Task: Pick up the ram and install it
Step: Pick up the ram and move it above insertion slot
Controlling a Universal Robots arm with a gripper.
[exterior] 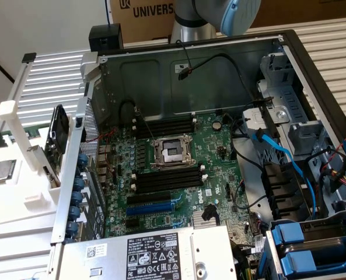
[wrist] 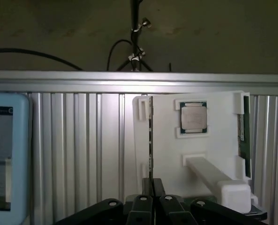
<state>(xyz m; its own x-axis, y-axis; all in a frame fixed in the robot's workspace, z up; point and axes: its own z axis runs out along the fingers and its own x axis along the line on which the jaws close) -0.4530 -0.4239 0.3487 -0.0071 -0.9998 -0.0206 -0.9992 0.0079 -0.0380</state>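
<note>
Over the white holder (wrist: 214,140), the wrist view shows the end effector (wrist: 152,199) with its fingers drawn together around the ram nearer its middle, holding it on edge in the air, lifted out of its slot along one edge of the holder. Only the thin edge of the ram shows, so I cannot tell how much of the board sits between the fingers. A second green stick (wrist: 242,138) stands at the opposite edge of the holder, and a square silver processor (wrist: 193,116) lies in a pocket between them, near the far edge. The holder rests on a ribbed metal tabletop (wrist: 82,150).

From the exterior view the open computer case (exterior: 289,64) lies on that tabletop, with its motherboard (exterior: 178,169) exposed; the black memory slots (exterior: 167,179) on both sides of the processor socket (exterior: 173,151) look empty. The holder shows only at the exterior view's left edge, and the arm's blue joint (exterior: 240,14) is at the top.

The risks, as I judge them: a grip this near one end could let the ram tilt or bind in its slot, or drag the light holder along; loose cables (exterior: 278,151) by the slots could snag.
</note>
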